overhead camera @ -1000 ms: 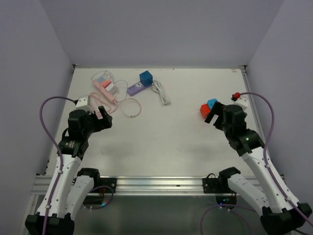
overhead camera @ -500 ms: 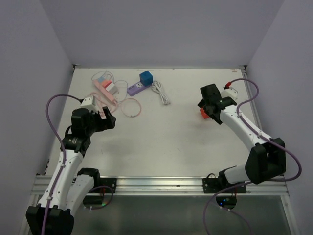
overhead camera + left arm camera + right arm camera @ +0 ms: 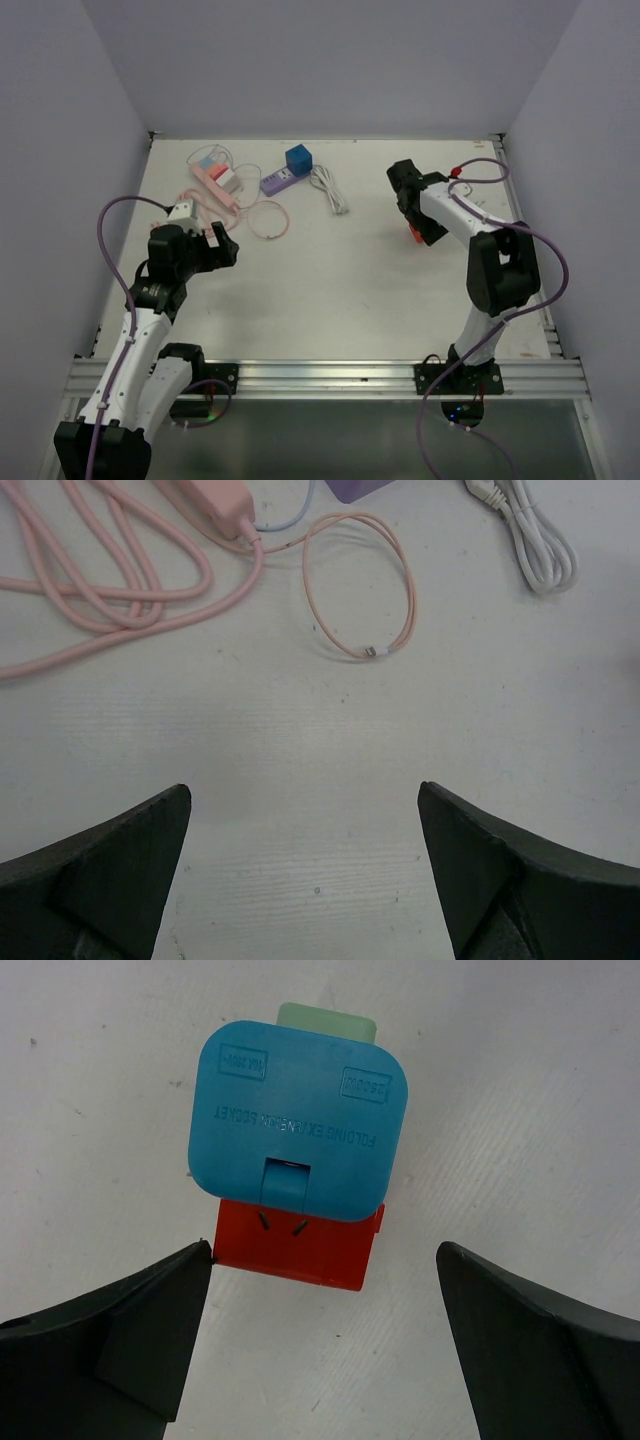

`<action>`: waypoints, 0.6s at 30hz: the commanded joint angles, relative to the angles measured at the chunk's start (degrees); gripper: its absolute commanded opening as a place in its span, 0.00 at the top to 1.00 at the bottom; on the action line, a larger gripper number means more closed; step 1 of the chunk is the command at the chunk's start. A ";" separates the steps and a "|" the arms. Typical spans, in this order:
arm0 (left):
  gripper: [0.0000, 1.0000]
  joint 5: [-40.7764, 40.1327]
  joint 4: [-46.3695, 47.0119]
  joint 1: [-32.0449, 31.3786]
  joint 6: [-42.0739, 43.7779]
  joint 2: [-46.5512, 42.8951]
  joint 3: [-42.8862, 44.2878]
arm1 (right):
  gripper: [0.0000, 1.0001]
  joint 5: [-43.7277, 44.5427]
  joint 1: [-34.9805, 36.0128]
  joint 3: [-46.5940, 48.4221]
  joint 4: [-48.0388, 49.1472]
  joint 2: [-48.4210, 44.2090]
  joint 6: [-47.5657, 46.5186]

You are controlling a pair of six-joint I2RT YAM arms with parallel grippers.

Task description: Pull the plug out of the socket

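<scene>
A blue plug (image 3: 297, 1120) sits in a red socket (image 3: 297, 1252) lying on the white table, with a pale green piece (image 3: 328, 1017) at its far end. My right gripper (image 3: 325, 1248) is open above them; its left fingertip (image 3: 190, 1270) is at the socket's corner, and the right one stands clear. In the top view the right gripper (image 3: 420, 222) covers the plug and only a bit of the red socket (image 3: 411, 236) shows. My left gripper (image 3: 222, 248) is open and empty over bare table (image 3: 303, 789).
At the back left lie a pink power strip (image 3: 215, 185) with its coiled pink cord, a purple strip (image 3: 278, 180) with a blue adapter (image 3: 298, 158), a white cable (image 3: 330, 190) and a thin pink cable loop (image 3: 358, 585). Walls close in the table on three sides.
My right arm has swung away from me and to the left, so the gripper now hangs over the plug and socket. My left gripper has edged a little to the right.
</scene>
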 commanded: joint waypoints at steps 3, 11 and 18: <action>0.00 0.79 2.75 -0.65 1.05 -0.44 -0.99 | 0.01 4.48 0.05 5.05 -4.49 4.30 8.25; 0.01 -0.17 2.93 -1.35 1.22 -0.27 -1.26 | 0.04 5.27 -0.39 6.29 -3.53 7.65 8.61; 0.01 0.00 3.54 -1.79 1.40 -0.18 -1.26 | 0.33 4.49 -0.39 3.83 0.95 6.07 1.33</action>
